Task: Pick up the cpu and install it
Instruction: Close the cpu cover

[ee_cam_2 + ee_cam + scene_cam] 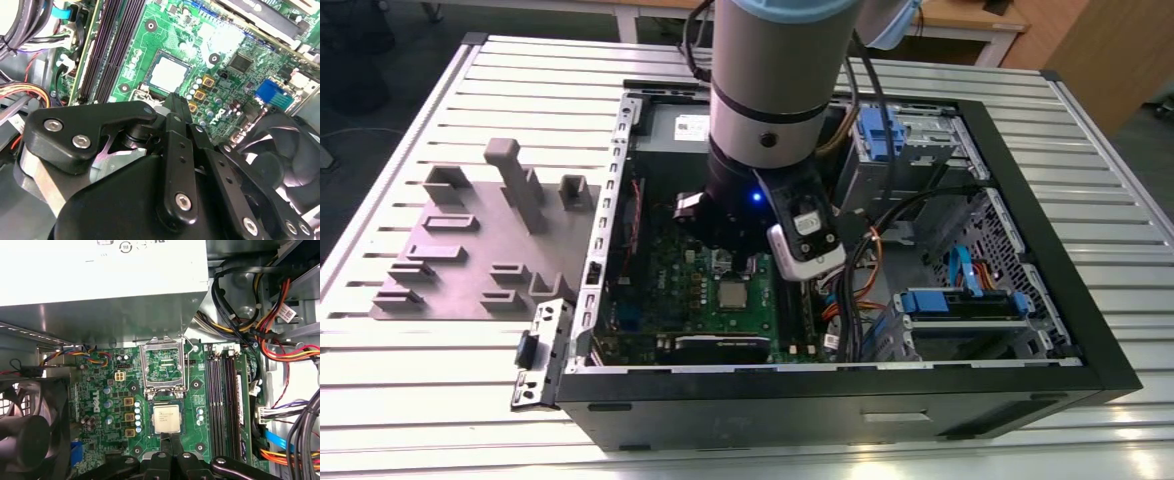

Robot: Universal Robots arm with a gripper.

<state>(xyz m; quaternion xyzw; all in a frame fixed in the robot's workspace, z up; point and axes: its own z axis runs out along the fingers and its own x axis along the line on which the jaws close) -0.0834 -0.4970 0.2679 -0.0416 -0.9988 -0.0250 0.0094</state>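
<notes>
Since the cpu [166, 419] lies flat in its socket on the motherboard [112, 382], at about 6 o'clock from my wrist [754, 215] in the exterior view, I judge it light, stiff and fragile, best taken by two opposite rims rather than the slick metal top. My gripper [170, 440] hangs just beside it, fingers pressed together, holding nothing. The socket frame [146, 370] stands open.

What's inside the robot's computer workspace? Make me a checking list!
Surface: slatted metal table, bearing an open computer case.
Job's things: cpu lies flat in its socket on the green motherboard; socket frame stands open.
Clutter: grey fixture block beside the case.
Grippers: gripper at the cpu's edge, fingers together, nothing between them.
Cables: coloured wire bundles beside the memory slots.
Surroundings: wooden furniture behind the table.
</notes>
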